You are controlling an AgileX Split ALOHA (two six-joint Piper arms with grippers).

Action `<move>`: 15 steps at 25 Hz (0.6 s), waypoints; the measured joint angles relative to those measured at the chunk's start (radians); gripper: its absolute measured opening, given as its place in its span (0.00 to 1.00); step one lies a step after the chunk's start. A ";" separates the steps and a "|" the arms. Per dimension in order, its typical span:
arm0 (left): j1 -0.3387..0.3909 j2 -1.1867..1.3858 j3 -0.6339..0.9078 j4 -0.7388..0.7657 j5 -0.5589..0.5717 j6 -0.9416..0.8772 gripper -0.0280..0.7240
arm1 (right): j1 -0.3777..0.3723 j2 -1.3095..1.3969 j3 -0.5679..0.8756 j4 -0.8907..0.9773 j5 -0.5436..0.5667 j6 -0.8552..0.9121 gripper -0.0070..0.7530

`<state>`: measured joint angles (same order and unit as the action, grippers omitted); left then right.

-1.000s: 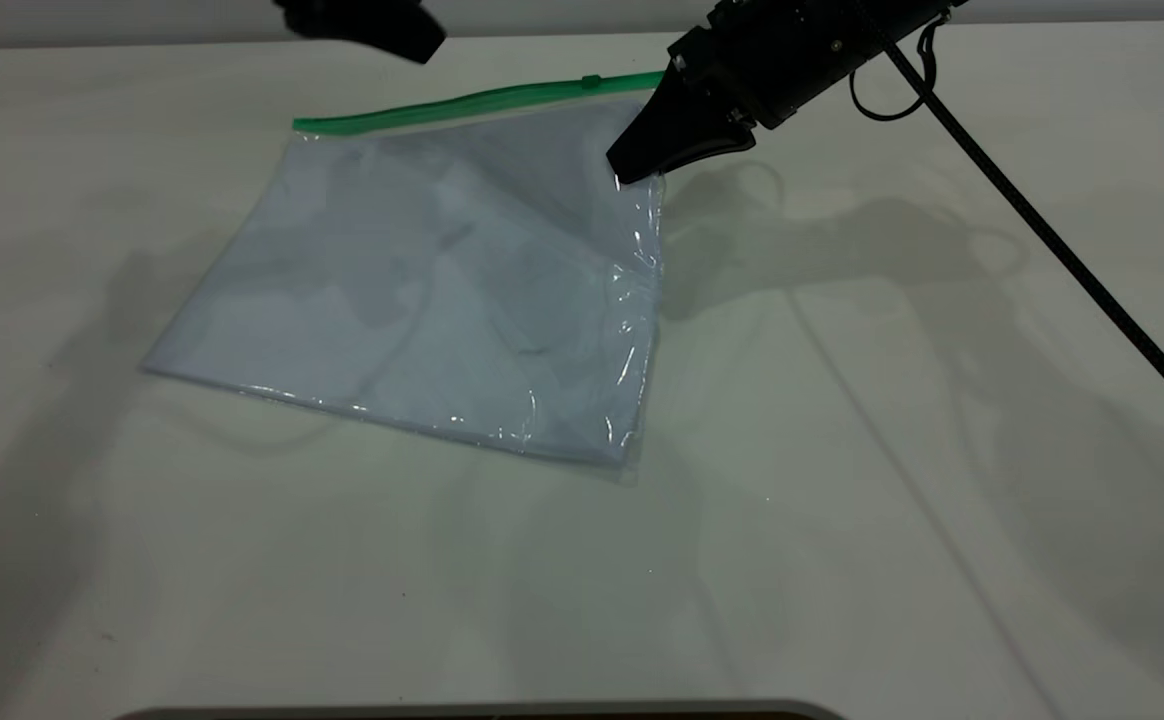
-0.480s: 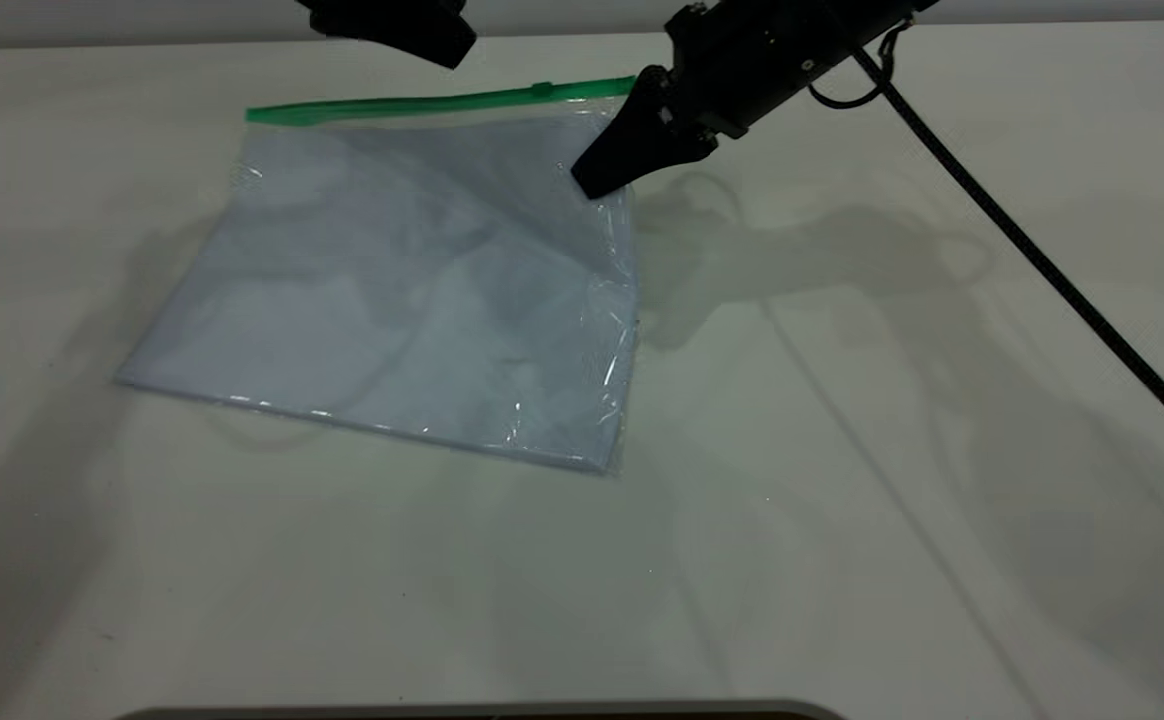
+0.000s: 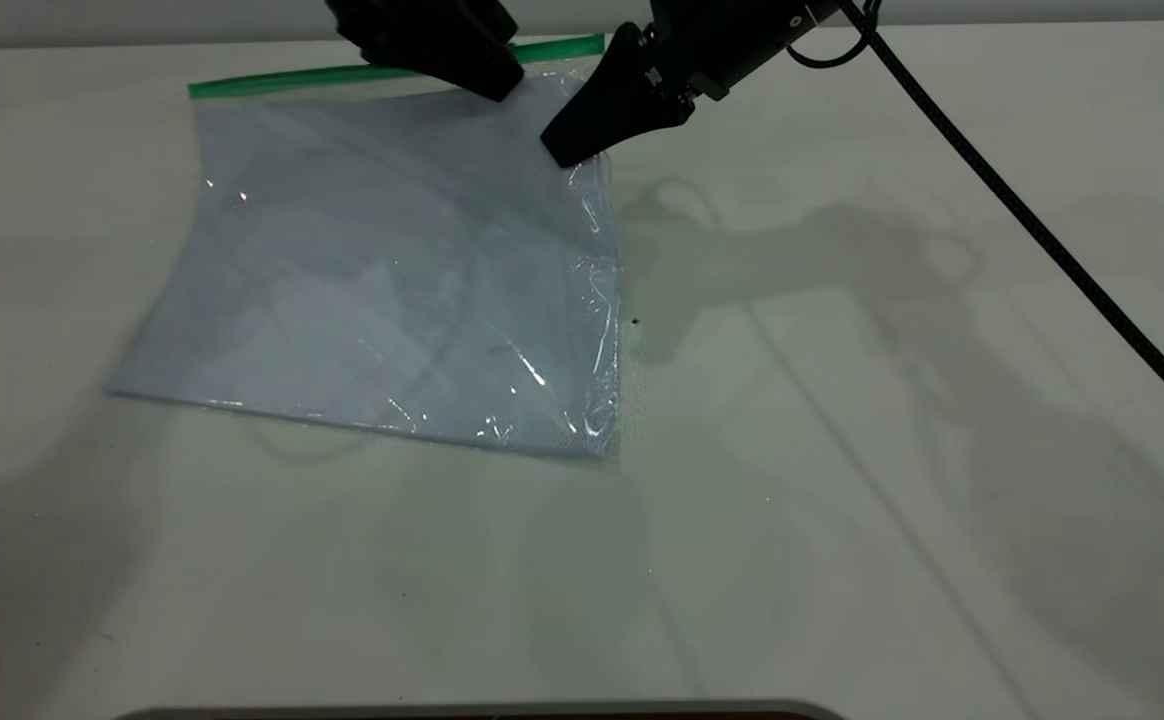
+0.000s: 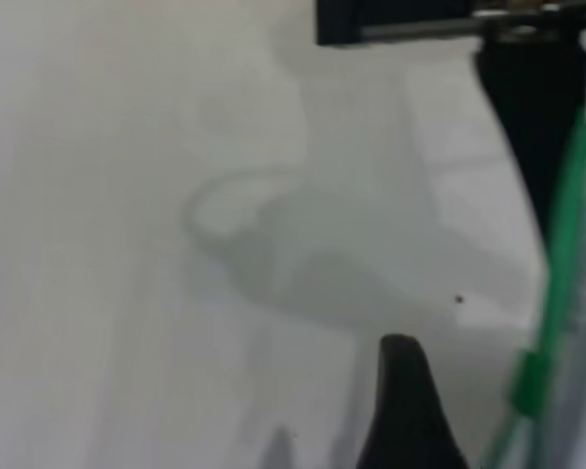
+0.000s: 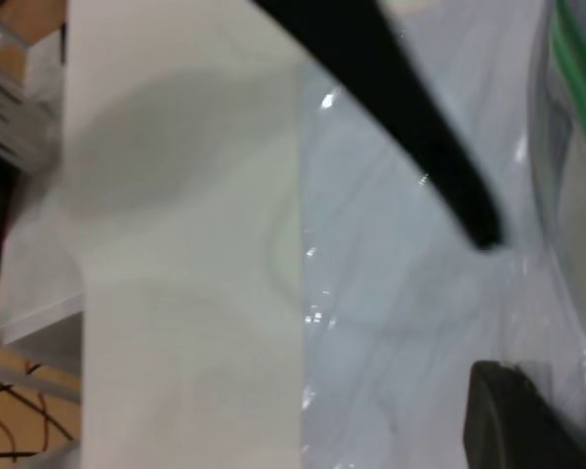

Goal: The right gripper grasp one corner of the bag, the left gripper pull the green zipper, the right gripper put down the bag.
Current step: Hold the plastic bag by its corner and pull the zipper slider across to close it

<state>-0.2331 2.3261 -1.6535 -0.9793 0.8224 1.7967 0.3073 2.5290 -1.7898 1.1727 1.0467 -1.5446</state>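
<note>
the right claw (image 3: 564, 150) has its black jaws pinched shut on the far right corner of the bag (image 3: 392, 280), lifting that edge off the bench (image 3: 842, 450) while the near edge lies flat. the green zipper (image 3: 282, 78) runs along the raised far edge, and the left claw (image 3: 487, 75) sits right over it near the right end. in the left wrist view its two fingers (image 4: 405, 410) stand apart, both on the same side of the green strip with the small slider tab (image 4: 529, 383) close by, so it looks open and holding nothing. to do this step well, i'd say the left claw should settle squarely on the slider, close firmly, then draw straight along the strip toward the free end while the right claw keeps the corner taut. the two claws are crowded together, and the right arm's black cable (image 3: 1042, 230) trails across the bench, though well clear of the bag. slack, crinkly plastic could bunch under the pull.
</note>
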 joint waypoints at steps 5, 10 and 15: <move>-0.002 0.000 0.000 0.000 -0.011 0.024 0.78 | 0.001 0.000 0.000 -0.006 0.011 0.000 0.05; -0.003 0.004 0.000 -0.003 -0.010 0.033 0.75 | 0.001 0.000 0.000 -0.008 0.011 0.000 0.05; -0.005 0.023 0.000 -0.018 0.009 0.033 0.66 | 0.001 0.000 0.000 -0.015 0.009 0.000 0.05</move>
<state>-0.2385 2.3492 -1.6535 -0.9970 0.8311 1.8300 0.3084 2.5290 -1.7898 1.1579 1.0553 -1.5446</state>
